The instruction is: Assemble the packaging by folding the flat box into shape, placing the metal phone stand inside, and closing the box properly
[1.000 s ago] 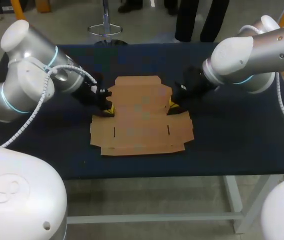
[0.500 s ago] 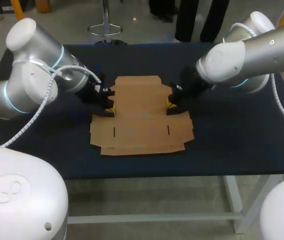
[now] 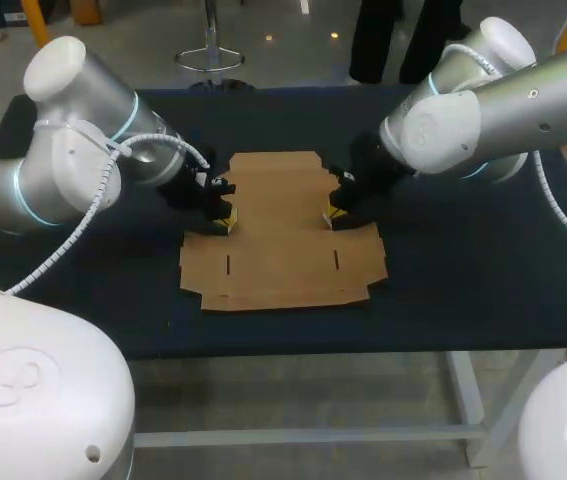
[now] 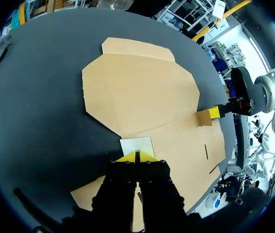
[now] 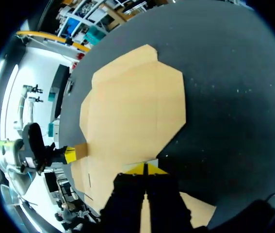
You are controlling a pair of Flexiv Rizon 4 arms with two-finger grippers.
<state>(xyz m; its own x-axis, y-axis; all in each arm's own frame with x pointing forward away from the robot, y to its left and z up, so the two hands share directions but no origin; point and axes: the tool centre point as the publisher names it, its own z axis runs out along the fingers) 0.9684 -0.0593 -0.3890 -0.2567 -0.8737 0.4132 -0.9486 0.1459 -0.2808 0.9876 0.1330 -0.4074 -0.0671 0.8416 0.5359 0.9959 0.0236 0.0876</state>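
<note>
The left gripper (image 4: 137, 156) has its yellow tips pressed together with nothing between them. It noses against the foot of the left side flap (image 4: 137, 145), which stands lifted just ahead of it. The right gripper (image 5: 145, 168), likewise closed, meets the right side flap (image 4: 204, 117) from the opposite edge. Between them the box (image 3: 281, 235) lies flat and unfolded in the middle of the table (image 3: 463, 280); the metal phone stand lies at the far left. The risk, as I judge it, is that the unpinned sheet slides or buckles if one arm pushes harder. A flap could also slip over the closed tips and spring flat, since neither is gripped.
</note>
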